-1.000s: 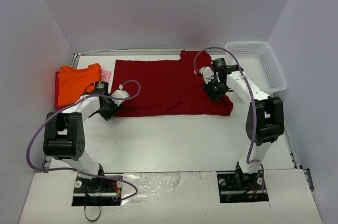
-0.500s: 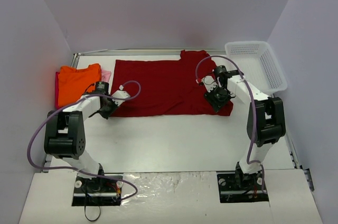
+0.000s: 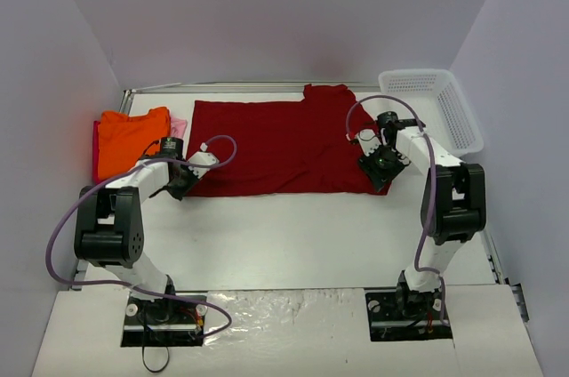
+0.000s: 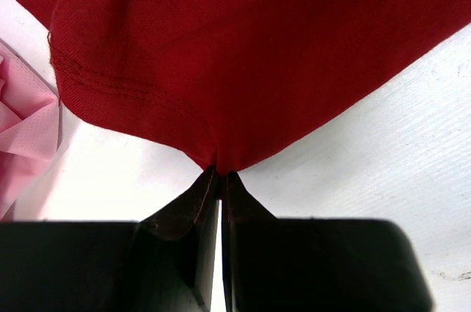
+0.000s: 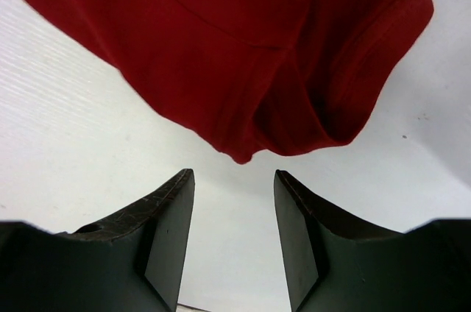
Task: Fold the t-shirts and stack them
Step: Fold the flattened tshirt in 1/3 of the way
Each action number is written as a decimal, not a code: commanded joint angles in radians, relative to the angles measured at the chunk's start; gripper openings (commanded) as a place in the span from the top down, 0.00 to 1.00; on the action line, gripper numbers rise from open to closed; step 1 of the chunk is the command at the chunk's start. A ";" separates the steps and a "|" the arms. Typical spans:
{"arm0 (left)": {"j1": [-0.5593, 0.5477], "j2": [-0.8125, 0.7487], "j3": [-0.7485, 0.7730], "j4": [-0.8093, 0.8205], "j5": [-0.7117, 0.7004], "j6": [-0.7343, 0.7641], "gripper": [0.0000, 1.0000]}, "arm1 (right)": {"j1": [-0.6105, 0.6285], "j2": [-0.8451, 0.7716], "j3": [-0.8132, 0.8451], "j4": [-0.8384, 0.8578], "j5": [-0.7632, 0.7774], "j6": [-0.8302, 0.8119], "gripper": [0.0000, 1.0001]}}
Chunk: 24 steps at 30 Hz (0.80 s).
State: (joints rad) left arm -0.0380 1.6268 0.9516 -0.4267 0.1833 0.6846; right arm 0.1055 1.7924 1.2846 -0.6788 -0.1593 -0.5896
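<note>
- The dark red t-shirt (image 3: 276, 146) lies spread flat across the far middle of the table (image 3: 293, 235). It forms a wide rectangle with one sleeve poking out far right, and its near left corner is drawn to a pinched point.
- The orange t-shirt (image 3: 129, 141) lies folded at far left.
- The pale pink t-shirt (image 3: 179, 126) shows only as a small patch between them.

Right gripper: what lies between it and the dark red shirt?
Only bare table, in the right wrist view, separates the right gripper from the dark red shirt.
</note>
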 commanded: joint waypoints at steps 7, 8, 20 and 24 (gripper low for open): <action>0.000 -0.027 0.021 0.000 -0.004 -0.010 0.98 | -0.041 0.071 0.013 -0.041 0.003 -0.035 0.57; 0.001 -0.027 0.021 0.000 -0.004 -0.010 0.98 | -0.043 0.073 0.012 -0.042 -0.002 -0.039 0.57; 0.000 -0.018 0.019 0.002 -0.004 -0.017 0.98 | -0.063 0.156 0.041 -0.042 -0.051 -0.062 0.58; 0.000 -0.019 0.018 0.003 -0.008 -0.017 0.98 | -0.063 0.170 0.045 -0.042 -0.052 -0.067 0.73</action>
State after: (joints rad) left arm -0.0380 1.6268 0.9516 -0.4217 0.1810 0.6769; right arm 0.0463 1.9457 1.3018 -0.6765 -0.1917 -0.6407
